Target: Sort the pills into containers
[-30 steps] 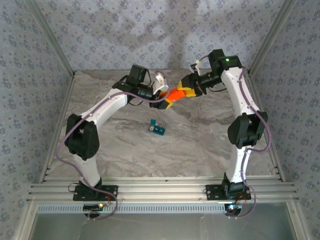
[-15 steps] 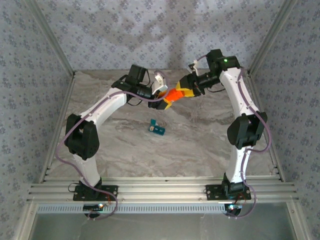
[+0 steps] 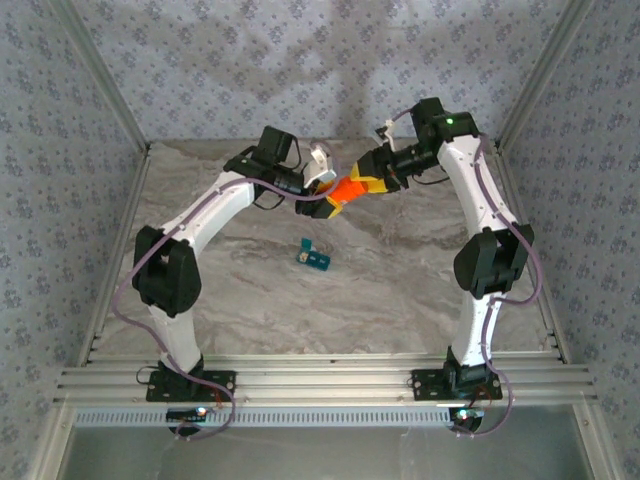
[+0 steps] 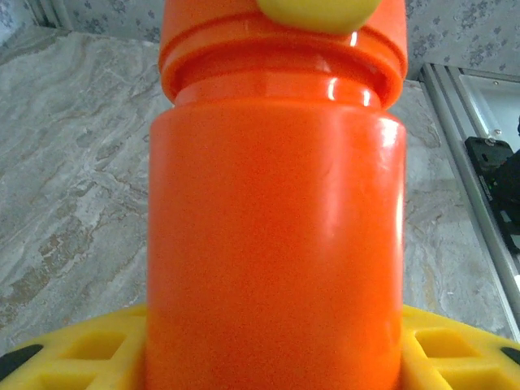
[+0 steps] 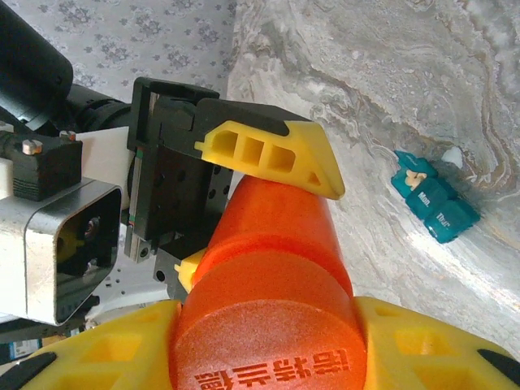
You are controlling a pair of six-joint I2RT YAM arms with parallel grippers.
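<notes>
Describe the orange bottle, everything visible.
The orange bottle is a glossy plastic cylinder with a stepped collar under its cap, which bears embossed characters. It is held tilted over the far part of the table, clamped at its body by the left pincer and at its cap by the right pincer.

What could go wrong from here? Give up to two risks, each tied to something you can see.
1. The orange bottle hangs above the table, its body in the left gripper and its cap end in the right gripper; a slip while twisting could drop it.
2. The teal container is small and lies nearer the bases, not under the bottle; poured pills might miss it and scatter.
</notes>
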